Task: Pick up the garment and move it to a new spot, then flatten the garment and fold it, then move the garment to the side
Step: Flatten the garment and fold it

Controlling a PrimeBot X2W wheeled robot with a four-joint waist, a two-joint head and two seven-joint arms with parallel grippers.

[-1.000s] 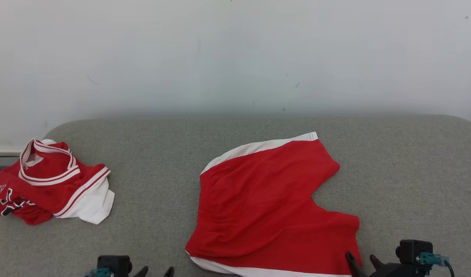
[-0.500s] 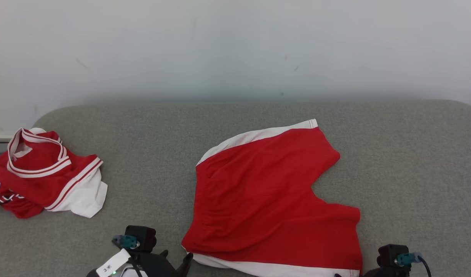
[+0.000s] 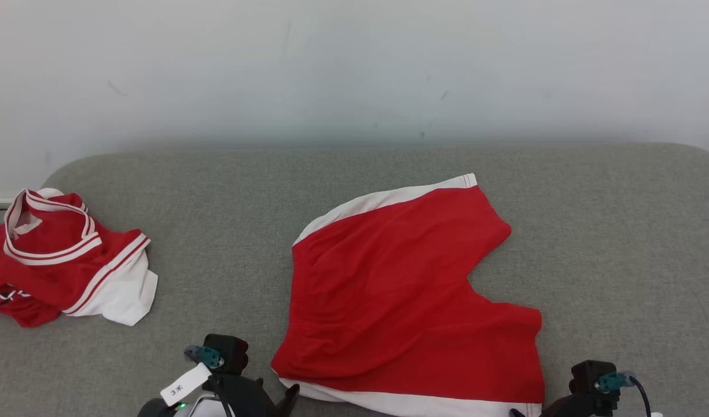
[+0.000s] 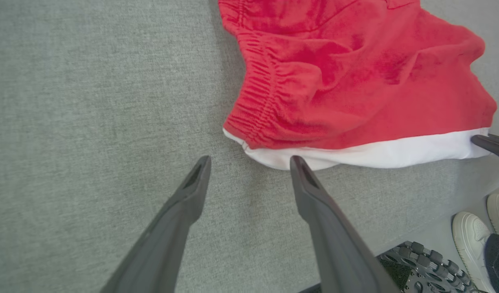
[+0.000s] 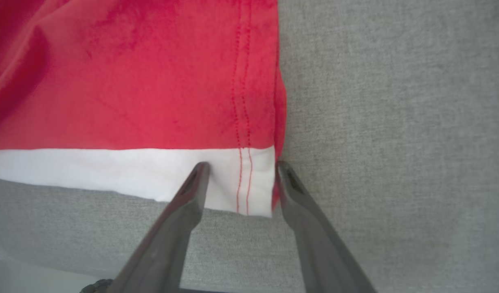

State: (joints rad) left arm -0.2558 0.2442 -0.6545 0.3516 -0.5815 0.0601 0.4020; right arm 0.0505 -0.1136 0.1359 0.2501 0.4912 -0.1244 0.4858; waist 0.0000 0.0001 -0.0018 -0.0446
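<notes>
Red shorts (image 3: 400, 289) on grey upholstery (image 3: 227, 202)

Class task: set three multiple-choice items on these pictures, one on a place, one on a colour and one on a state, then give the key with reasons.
1. In the head view, where does the jersey lie from the shorts?
A) to the right
B) to the left
C) on top

2. The band along the shorts' near edge is:
A) white
B) blue
C) black

3. The left pincer is:
A) shut on the shorts
B) shut on the jersey
C) open

Key:
1 B, the jersey lies crumpled at the cushion's left end, apart from the shorts.
2 A, both wrist views show a white strip below the red.
3 C, its fingers stand apart by the shorts' corner.
</notes>
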